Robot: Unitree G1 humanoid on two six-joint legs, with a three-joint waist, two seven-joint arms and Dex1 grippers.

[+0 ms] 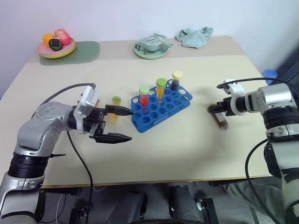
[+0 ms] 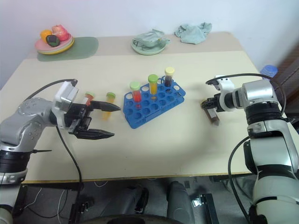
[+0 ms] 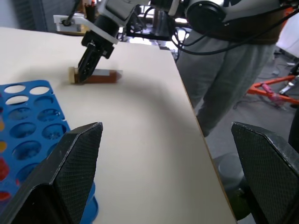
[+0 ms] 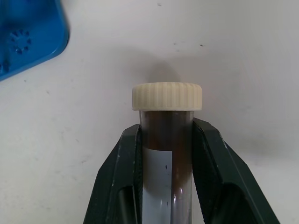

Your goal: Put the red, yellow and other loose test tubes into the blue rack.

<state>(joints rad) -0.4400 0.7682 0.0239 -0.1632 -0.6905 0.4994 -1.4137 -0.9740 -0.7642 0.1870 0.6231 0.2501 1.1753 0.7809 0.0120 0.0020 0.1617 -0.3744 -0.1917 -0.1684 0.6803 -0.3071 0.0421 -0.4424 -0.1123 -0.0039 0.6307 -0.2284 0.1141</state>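
One brown tube, near your desk's right edge, sits half-hidden, clamped by the right gripper; left gripper gapes.

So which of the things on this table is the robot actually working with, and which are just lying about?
Part of the job:
- blue rack, three tubes standing in it
- brown tube, lying on the table, clamped by the right gripper
- orange tube by the open left gripper

Just lying about:
- plate of toy fruit
- green mat
- green dish
- crumpled cloth
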